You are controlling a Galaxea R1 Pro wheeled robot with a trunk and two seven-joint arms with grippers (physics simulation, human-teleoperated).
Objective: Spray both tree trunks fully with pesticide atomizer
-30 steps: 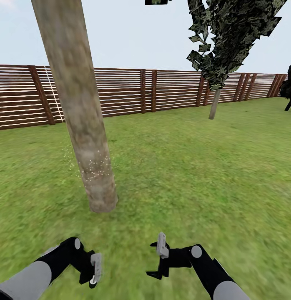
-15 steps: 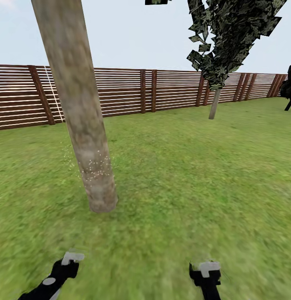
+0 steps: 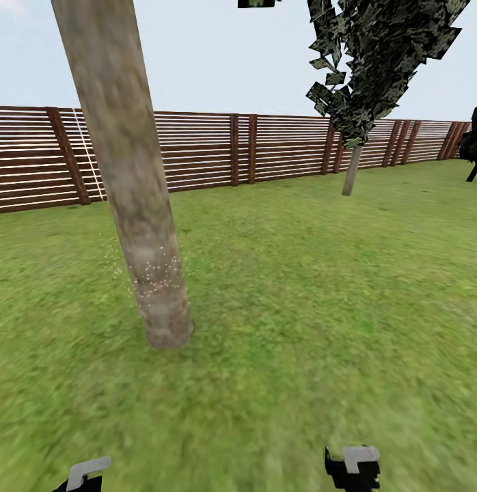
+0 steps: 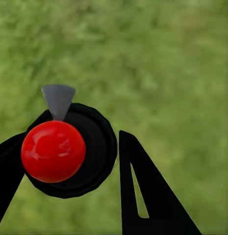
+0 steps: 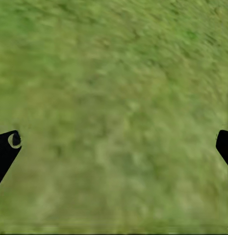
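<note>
Near trunk (image 3: 132, 205): standing in the left half of the head view, thick and pale, leaning slightly; a scatter of fine whitish specks is sitting on its lower part (possibly spray, I cannot confirm).

Second tree (image 3: 350, 171): showing at the upper right, by the slatted fence (image 3: 266, 147), well apart from the near trunk across open grass (image 3: 300, 287).

Left gripper (image 4: 82, 161): its fingers are sitting either side of a round black body with a red ball on top and a grey wedge beside it, which I am taking for the pesticide atomizer (image 4: 69, 152) seen end-on; it is looking gripped, pointing down at the lawn. In the head view this gripper is sitting at the bottom left edge.

Right gripper (image 5: 114, 147): spread wide with bare grass between the tips, holding nothing; in the head view it is sitting at the bottom right edge.

Why so: both arms are sitting low and tucked, which I am judging as a travel posture rather than a spraying one.

Progress: the near trunk's upper length is looking unspeckled, so coverage is probably incomplete.
</note>
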